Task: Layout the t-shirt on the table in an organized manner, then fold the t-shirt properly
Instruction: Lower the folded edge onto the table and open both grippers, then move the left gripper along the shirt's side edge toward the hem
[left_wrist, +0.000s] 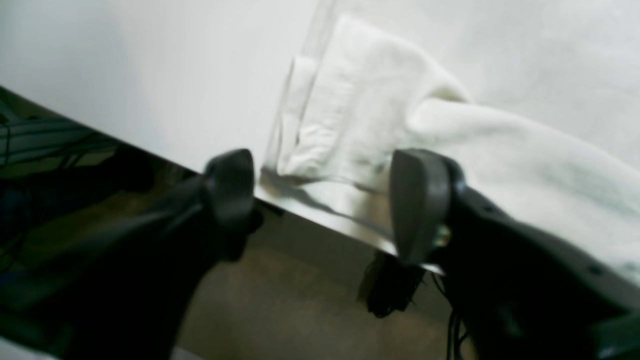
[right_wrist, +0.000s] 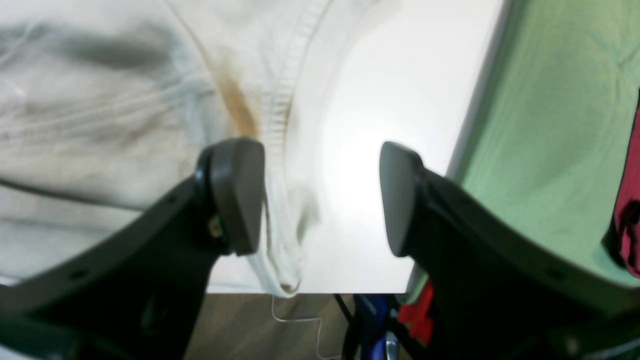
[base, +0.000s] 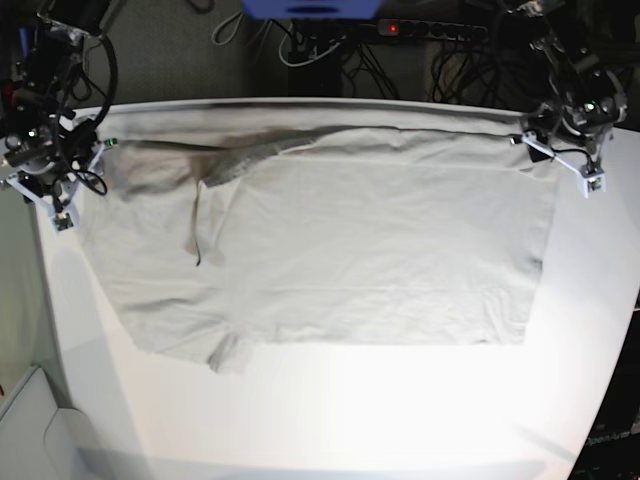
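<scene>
The pale grey-beige t-shirt (base: 330, 250) lies spread flat over the far half of the white table (base: 350, 420), with one sleeve bunched at the front left. My left gripper (base: 562, 152) hovers at the shirt's far right corner. In the left wrist view it (left_wrist: 322, 200) is open, and the corner of the shirt (left_wrist: 360, 110) lies between the fingers at the table edge. My right gripper (base: 58, 190) is at the far left edge. In the right wrist view it (right_wrist: 320, 200) is open, its left finger (right_wrist: 237, 195) over the shirt's hem (right_wrist: 280, 100), with bare table (right_wrist: 380, 100) between the fingers.
Cables and a power strip (base: 400, 28) run behind the table's far edge. A green surface (right_wrist: 550, 125) and something red (right_wrist: 630, 200) lie beyond the table edge in the right wrist view. Brown floor (left_wrist: 280, 310) shows below the edge under my left gripper.
</scene>
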